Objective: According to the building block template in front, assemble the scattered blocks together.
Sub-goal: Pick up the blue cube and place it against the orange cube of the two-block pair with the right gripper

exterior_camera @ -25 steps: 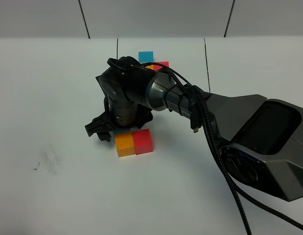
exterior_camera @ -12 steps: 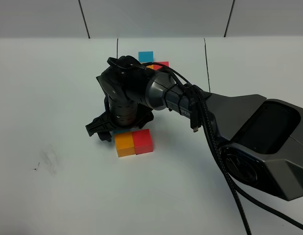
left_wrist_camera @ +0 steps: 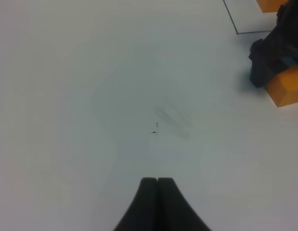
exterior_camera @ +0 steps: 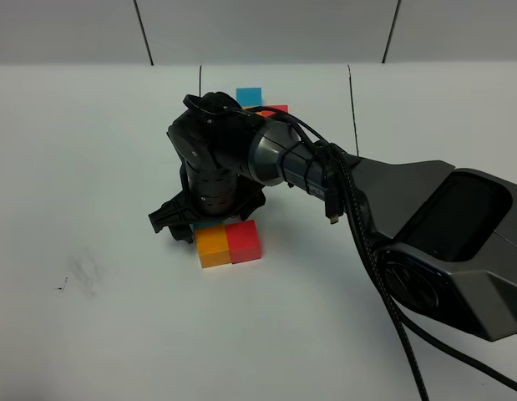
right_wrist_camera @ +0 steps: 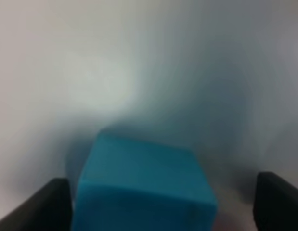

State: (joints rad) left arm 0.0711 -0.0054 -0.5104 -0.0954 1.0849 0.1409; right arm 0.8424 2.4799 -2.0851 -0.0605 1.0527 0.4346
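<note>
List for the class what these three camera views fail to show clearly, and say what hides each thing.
- Light blue cube: blurred in the right wrist view; in the high view almost wholly hidden under the right gripper.
- Template: the arm covers most of it; its orange cube is only partly seen.
- Right gripper's contact with the cube: undecidable.
- Orange cube: cut by the left wrist view's edge.

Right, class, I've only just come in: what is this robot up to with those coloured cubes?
It is copying a small block pattern. The right gripper hangs low over the light blue cube, its fingers spread either side, one apart from it. That cube sits just behind the orange cube and red cube, already side by side. The framed template lies further back. The left gripper is shut and idle.
</note>
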